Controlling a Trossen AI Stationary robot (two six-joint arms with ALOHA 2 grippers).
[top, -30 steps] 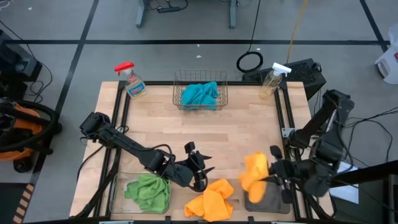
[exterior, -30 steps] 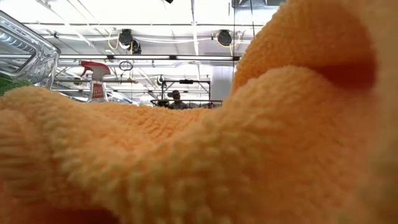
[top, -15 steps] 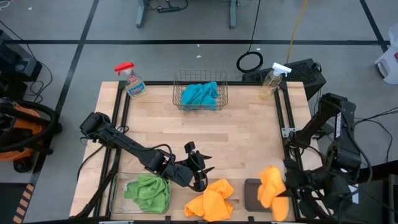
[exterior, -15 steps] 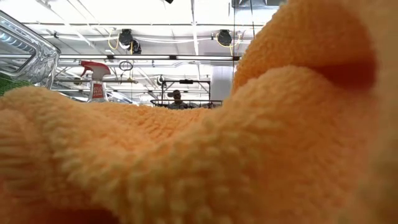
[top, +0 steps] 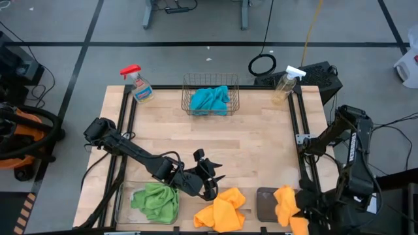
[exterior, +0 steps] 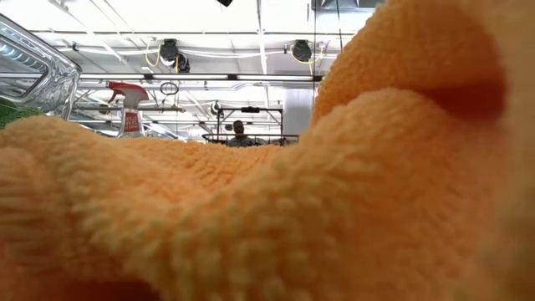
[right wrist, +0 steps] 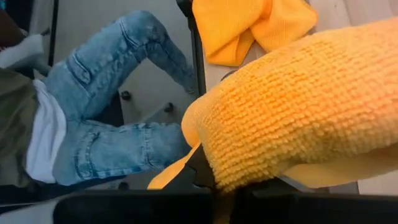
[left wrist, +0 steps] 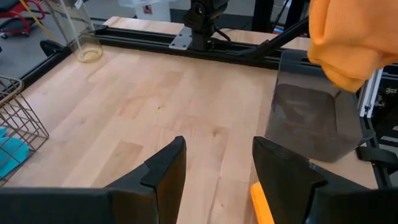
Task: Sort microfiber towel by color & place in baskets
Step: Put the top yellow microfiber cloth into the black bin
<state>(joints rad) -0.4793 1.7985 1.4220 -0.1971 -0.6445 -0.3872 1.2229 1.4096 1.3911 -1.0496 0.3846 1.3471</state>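
Right hand point(top: 295, 210), clenched on a yellow-orange towel point(top: 285, 201), hangs just over the dark grey bin point(top: 265, 203); left hand point(top: 208, 177) waits released, farther from the bin.

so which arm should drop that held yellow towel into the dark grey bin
The right arm. Its gripper already holds a yellow-orange towel hanging at the dark grey bin. The left gripper is open and empty, beside the other yellow-orange towel lying on the table.
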